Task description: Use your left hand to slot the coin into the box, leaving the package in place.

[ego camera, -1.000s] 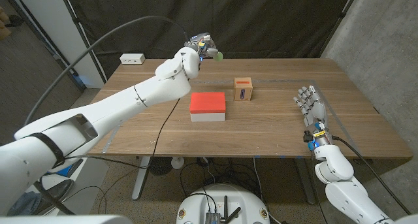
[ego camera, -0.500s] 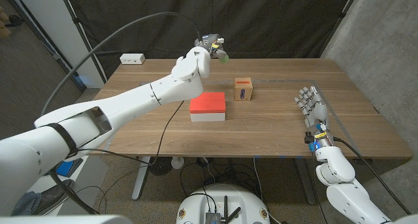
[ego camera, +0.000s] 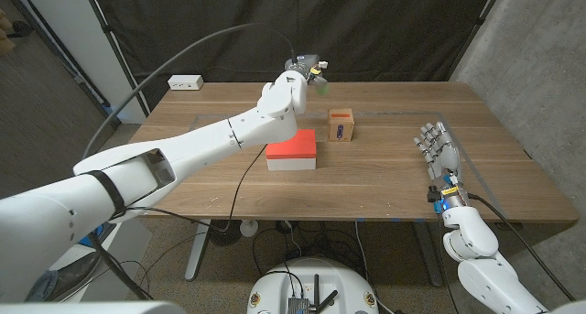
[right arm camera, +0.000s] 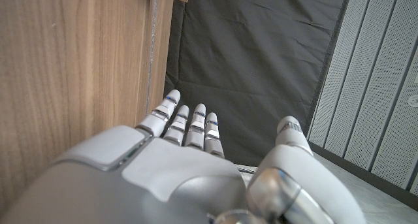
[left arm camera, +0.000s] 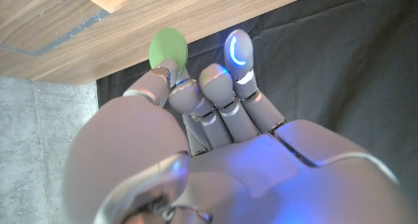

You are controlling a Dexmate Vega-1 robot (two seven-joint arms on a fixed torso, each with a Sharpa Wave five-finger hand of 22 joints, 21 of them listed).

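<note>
Wooden table (ego camera: 385, 181) carries a red-topped white package (ego camera: 291, 151) mid-table; small wooden box (ego camera: 341, 125) w/ a dark slot sits beside it, toward the far edge. Left hand (ego camera: 306, 68) is raised near the far edge — fingers (left arm camera: 189, 96) pinch a flat green round coin (left arm camera: 168, 48), standing clear past the fingertips. Right hand (ego camera: 438, 147), fingers apart, empty, near the right edge. Risk: thin pinch — coin slips or meets the slot crosswise.

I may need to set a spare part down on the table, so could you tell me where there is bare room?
Bare wood runs along the front edge of the table, on its left half before the white block, and between the wooden box and the right hand. The middle is crowded: the red-topped package, the box, and the left hand holding the green coin above.
</note>
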